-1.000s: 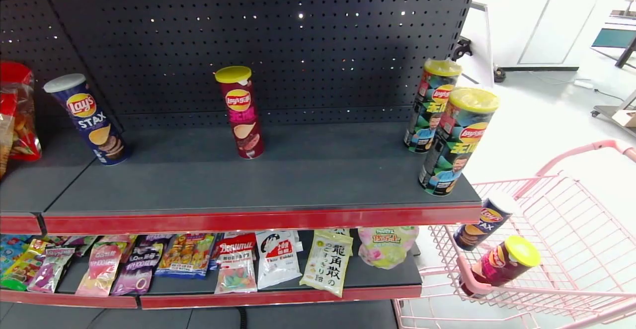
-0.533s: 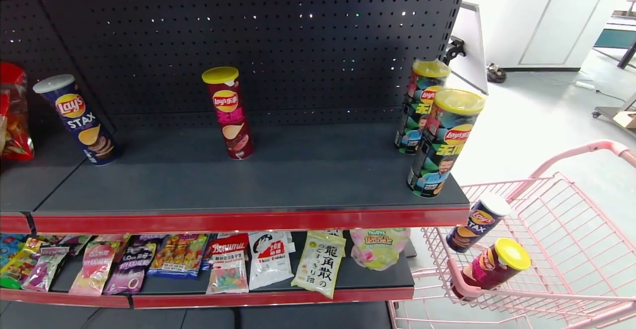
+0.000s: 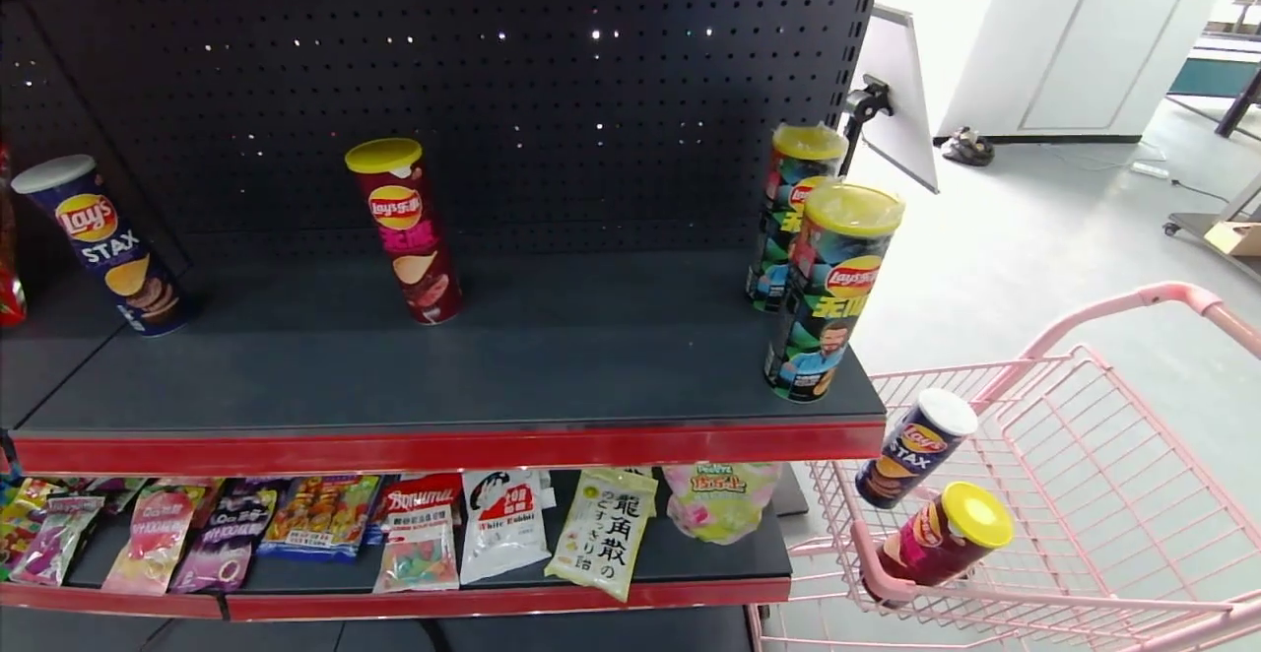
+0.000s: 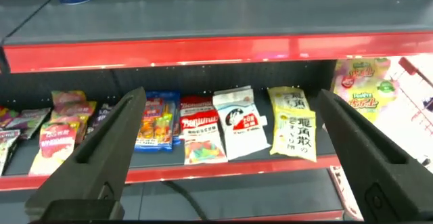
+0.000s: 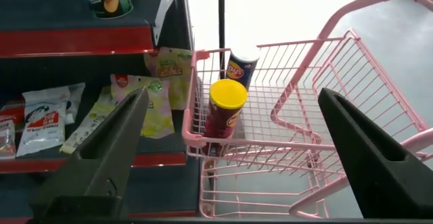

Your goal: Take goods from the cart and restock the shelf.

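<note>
- In front of the lower shelf [image 4: 203, 173], the left claw [image 4: 231, 95] has its two fingers spread wide with nothing between them. It faces the row of snack packets [image 4: 223, 126] lying there.
- Over by the cart [image 5: 379, 7], the right claw [image 5: 233, 94] is just as wide open and just as empty. It is above and well apart from the cart's near rim.
- Inside the cart, two cans lean tilted in the corner closest to the shelf. The yellow-lidded can [image 3: 941, 544] rests against the rim, and the white-lidded can [image 3: 914, 448] is just behind it, touching or nearly so.
- On the top shelf [image 3: 443, 366], two green cans [image 3: 826, 293] stand upright at the right end, one at the front edge and one behind it. A maroon can [image 3: 406, 228] stands near the middle towards the back, and a blue can [image 3: 103, 248] stands at the left end.
- As I read it, the step in hand is the approach to the cart; neither cart can has been picked up yet.
- The next move probably falls to the right claw. It calls for dropping towards the yellow-lidded can, lining the fingers up across its round, slanted body, and closing without snagging the wire wall or knocking its neighbour.
- The open stretch of shelf beside the maroon can looks like the fitting spot for it.
</note>
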### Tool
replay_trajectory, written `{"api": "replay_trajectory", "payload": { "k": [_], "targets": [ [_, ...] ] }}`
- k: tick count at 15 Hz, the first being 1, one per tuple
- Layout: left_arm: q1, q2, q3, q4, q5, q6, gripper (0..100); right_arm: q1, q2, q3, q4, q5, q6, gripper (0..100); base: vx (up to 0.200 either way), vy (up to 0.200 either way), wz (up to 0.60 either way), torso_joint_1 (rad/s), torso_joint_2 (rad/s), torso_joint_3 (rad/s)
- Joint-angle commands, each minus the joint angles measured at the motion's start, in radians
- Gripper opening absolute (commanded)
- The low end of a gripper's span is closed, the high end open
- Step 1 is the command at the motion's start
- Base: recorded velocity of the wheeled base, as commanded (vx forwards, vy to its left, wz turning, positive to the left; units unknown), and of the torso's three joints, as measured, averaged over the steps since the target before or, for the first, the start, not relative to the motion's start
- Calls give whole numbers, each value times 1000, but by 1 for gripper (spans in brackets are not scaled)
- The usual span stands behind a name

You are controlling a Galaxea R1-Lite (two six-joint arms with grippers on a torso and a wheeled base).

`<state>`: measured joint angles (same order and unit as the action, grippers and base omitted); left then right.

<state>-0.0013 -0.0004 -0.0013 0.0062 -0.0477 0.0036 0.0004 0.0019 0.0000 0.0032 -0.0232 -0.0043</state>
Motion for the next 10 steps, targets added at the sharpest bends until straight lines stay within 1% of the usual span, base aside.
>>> {"api": "replay_trajectory", "payload": {
  "k": [1,7,10],
  "targets": [
    [1,0,0,0,0,-1,100,1,0,0,0,0,0,100,0,0,-600,-2,7,7],
    [0,0,-2,0,0,-1,100,1,0,0,0,0,1,100,0,0,-600,6,5,-2],
    [0,0,0,0,0,-1,100,1,0,0,0,0,0,100,0,0,0,0,0,0]
  ]
}}
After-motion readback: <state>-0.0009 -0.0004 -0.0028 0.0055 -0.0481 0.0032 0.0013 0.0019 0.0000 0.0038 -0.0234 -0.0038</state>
